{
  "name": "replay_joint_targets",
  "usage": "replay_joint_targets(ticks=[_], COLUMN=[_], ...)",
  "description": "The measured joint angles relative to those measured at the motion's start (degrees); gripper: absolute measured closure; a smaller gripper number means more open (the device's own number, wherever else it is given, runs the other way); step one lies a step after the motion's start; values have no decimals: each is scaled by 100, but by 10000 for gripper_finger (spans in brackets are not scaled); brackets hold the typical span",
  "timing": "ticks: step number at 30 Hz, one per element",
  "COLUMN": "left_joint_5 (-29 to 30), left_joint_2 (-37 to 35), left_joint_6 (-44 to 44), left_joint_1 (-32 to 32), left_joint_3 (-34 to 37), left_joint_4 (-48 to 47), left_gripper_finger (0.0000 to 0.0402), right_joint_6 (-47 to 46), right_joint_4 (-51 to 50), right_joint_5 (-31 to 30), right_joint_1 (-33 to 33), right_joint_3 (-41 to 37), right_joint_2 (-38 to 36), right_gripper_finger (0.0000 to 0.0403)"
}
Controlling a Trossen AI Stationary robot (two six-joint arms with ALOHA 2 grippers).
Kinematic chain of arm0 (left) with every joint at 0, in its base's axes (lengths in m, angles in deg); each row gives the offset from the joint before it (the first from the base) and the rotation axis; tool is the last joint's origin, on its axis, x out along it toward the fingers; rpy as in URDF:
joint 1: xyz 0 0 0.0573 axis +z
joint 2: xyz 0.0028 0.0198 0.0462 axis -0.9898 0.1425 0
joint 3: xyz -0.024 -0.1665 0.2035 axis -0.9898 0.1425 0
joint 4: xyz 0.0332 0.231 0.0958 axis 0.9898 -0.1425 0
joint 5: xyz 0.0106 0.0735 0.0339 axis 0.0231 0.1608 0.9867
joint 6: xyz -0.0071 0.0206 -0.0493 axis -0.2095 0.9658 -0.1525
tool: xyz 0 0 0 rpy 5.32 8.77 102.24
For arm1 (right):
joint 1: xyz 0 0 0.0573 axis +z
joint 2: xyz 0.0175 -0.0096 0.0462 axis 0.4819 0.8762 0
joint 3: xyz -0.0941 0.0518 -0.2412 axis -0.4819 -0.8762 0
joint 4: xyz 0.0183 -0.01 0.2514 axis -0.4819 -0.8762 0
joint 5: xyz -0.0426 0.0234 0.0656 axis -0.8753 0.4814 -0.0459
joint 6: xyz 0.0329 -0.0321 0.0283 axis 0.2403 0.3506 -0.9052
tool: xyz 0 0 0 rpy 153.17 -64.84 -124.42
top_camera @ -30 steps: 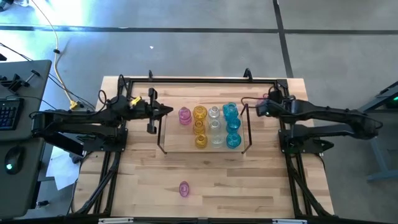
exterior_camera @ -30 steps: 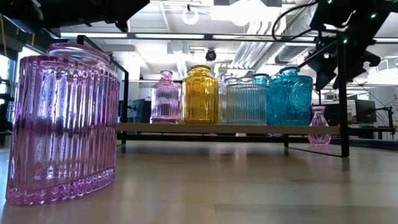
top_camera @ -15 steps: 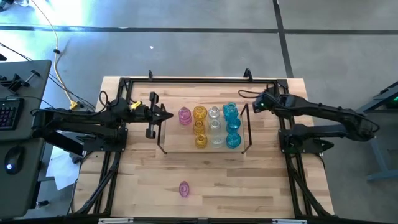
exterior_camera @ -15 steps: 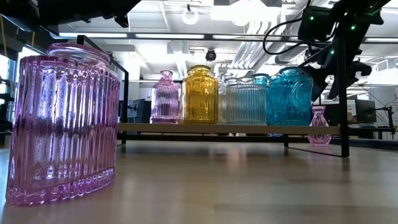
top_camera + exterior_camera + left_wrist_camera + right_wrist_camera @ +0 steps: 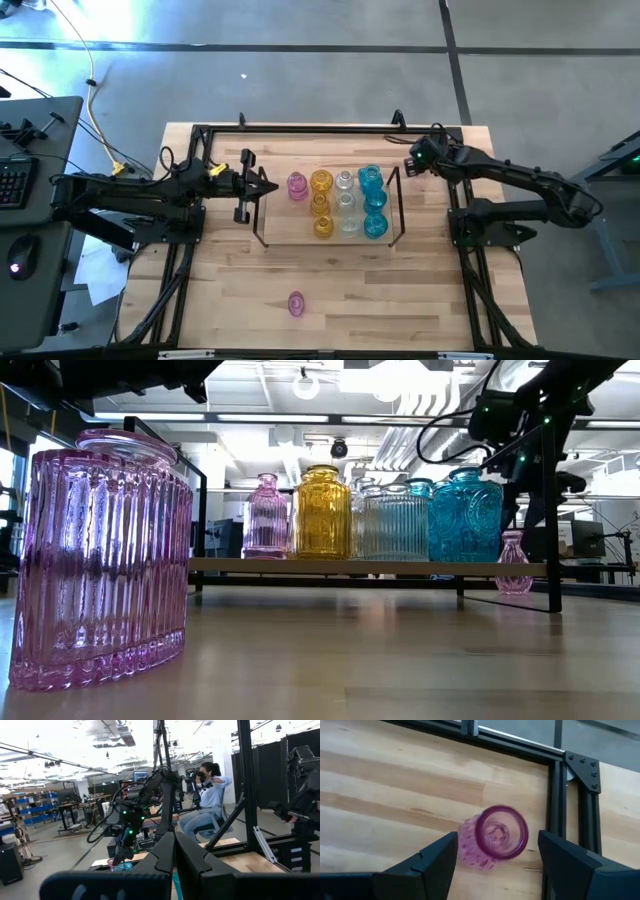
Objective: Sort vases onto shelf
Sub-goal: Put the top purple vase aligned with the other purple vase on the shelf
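**Vase sorting: right gripper above a pink vase**

High view: The shelf lies mid-tabletop. It carries one pink vase, three amber vases, three clear vases and three cyan vases in columns. A second pink vase stands alone at 6 o'clock from the shelf. The left gripper sits at 9 o'clock from the shelf, jaws together. The right gripper sits at 2 o'clock from it.

Low view: A large ribbed pink vase stands nearest. A small pink vase stands behind the shelf's right end.

Left wrist view: The jaws are together, holding nothing.

Right wrist view: The jaws stand apart, directly above a dimpled pink vase beside the tabletop's black frame.
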Motion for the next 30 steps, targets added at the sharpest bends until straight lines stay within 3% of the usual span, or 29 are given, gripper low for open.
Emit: replay_joint_targets(ticks=[7, 23, 30], left_joint_5=[0, 2, 2], left_joint_2=[0, 0, 0], left_joint_6=[0, 89, 90], left_joint_1=[0, 0, 0], left_joint_3=[0, 0, 0], left_joint_4=[0, 4, 6], left_gripper_finger=[394, 394, 394], right_joint_6=[318, 577, 621], right_joint_4=[199, 331, 447], right_joint_5=[479, 748, 751], right_joint_1=[-322, -800, -877], right_joint_3=[0, 0, 0], right_joint_2=[12, 27, 363], right_gripper_finger=[143, 144, 144])
